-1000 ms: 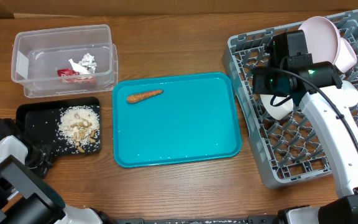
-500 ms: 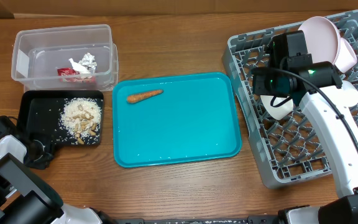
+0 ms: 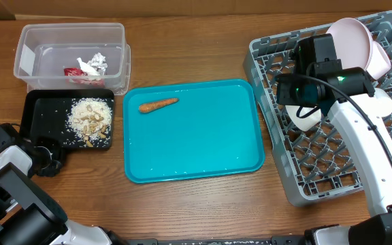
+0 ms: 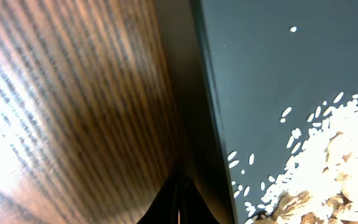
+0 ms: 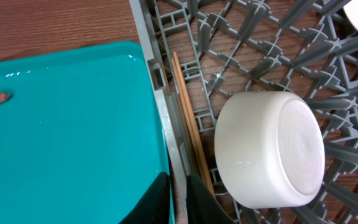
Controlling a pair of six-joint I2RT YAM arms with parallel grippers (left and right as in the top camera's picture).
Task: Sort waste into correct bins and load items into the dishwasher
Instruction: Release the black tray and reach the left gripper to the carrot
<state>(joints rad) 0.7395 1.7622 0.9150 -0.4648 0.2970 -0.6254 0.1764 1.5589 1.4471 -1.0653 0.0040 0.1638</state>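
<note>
The black tray (image 3: 39, 112) holds beige food scraps (image 3: 90, 122) and touches the clear tub (image 3: 26, 61), which holds the red wrapper (image 3: 73, 71) and crumpled paper (image 3: 92, 64). My left gripper (image 3: 48, 155) is shut against the outside of the tray's near left rim; the left wrist view shows its jaws (image 4: 179, 213), the tray (image 4: 278, 62) and the scraps (image 4: 334, 162). The orange carrot piece (image 3: 158, 105) lies on the teal tray (image 3: 196, 146). My right gripper (image 5: 178, 200) is shut and empty over the grey rack's (image 3: 332, 173) left wall, beside the upturned white bowl (image 5: 269, 149) and the chopsticks (image 5: 188, 124).
The pink plate (image 3: 349, 37) and a pink cup (image 3: 381, 61) stand at the rack's far side. The white bowl (image 3: 303, 117) shows under my right arm. The teal tray (image 5: 73, 124) lies close to the rack's left wall.
My left gripper has moved away from me with the black tray. The tray now presses on the clear tub, which has shifted back. The right arm has not moved.
</note>
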